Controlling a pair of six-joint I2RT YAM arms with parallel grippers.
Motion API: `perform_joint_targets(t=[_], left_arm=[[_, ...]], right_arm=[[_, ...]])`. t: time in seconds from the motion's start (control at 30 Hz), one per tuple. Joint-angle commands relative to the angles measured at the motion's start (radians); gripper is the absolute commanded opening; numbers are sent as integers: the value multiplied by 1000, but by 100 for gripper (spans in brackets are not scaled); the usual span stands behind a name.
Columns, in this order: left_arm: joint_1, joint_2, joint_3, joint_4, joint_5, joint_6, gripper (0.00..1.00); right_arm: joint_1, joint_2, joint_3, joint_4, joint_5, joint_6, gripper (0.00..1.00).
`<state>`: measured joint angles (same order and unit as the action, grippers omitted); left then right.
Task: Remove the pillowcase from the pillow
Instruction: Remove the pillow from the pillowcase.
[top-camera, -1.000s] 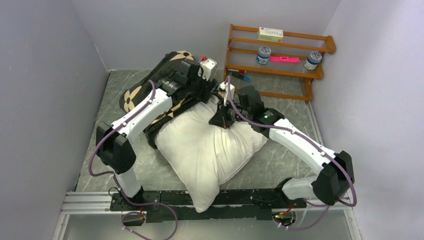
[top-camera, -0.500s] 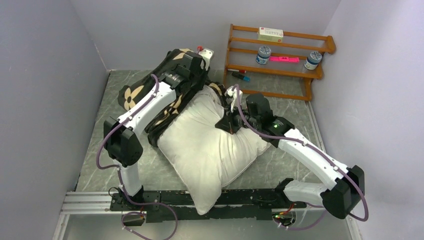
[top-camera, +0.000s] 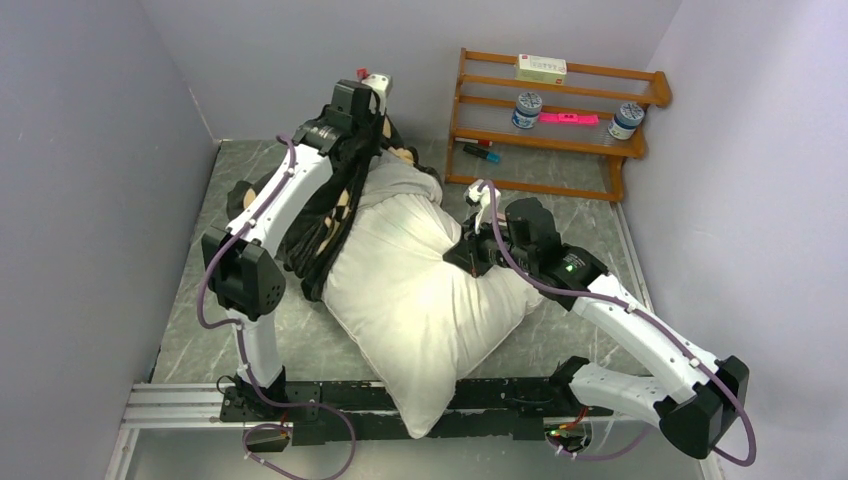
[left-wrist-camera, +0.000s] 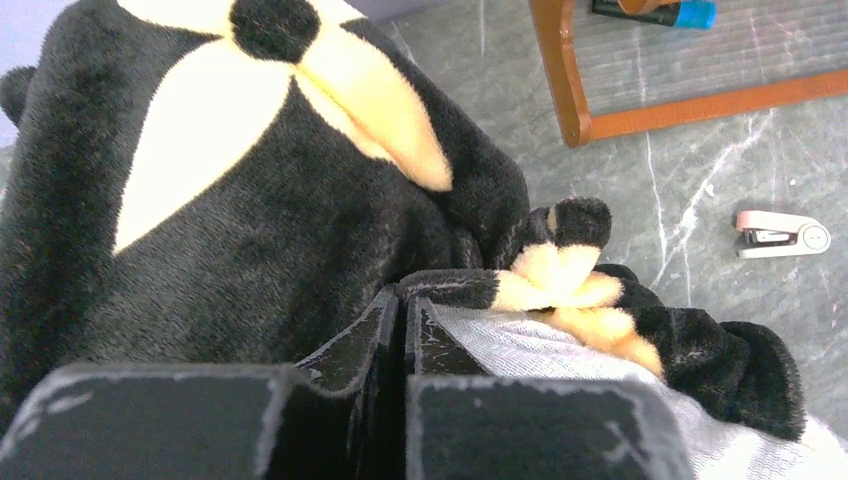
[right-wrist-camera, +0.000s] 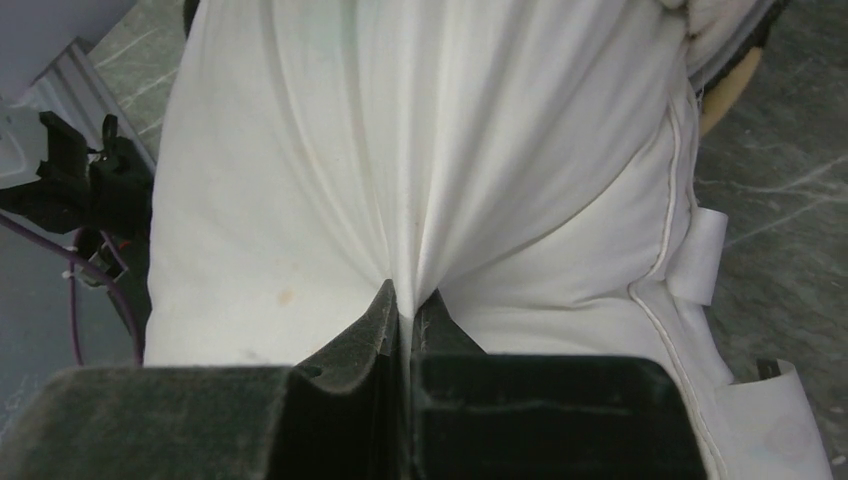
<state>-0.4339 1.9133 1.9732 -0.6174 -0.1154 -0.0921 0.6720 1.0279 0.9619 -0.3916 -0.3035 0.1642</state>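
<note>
1. The left claw (left-wrist-camera: 403, 300) is pinched shut, and its tips meet on the black hem of the pillowcase (left-wrist-camera: 250, 230).
2. Most of the pillowcase bulks up ahead of this claw, with big tan petals on its plush top. A bunched fold with tan tips lies just beyond the claw tips.
3. Right beside the left claw's tips, a strip of white pillow cloth shows at the mouth of the pillowcase.
4. The right claw (right-wrist-camera: 405, 300) is clamped on a pinch of the pillow (right-wrist-camera: 400, 130). Creases fan out ahead of its tips.
5. Seen from above, most of the pillow lies bare on the counter (top-camera: 590, 225), stretching from the right claw back toward the arm bases. Only its far end, by the left claw, sits in the pillowcase.
6. A wooden rack (top-camera: 560, 100) stands on the counter beyond the right claw.
</note>
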Motion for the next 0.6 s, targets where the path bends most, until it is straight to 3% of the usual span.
perform_joint_targets(t=[0.0,0.1,0.3,0.57], left_arm=[[137,-13,92,146,-183,23,5],[150,-39,74,157,-88,27,6],[104,-218,-176,335,193,44,30],[-23,-364,-300,336,223,225,91]], right_arm=[[11,-64,27,-177,39,20,0],[11,-51,24,-168,45,24,0],[11,-28,21,-117,-9,20,0],[11,-19,12,-87,-40,3,0]])
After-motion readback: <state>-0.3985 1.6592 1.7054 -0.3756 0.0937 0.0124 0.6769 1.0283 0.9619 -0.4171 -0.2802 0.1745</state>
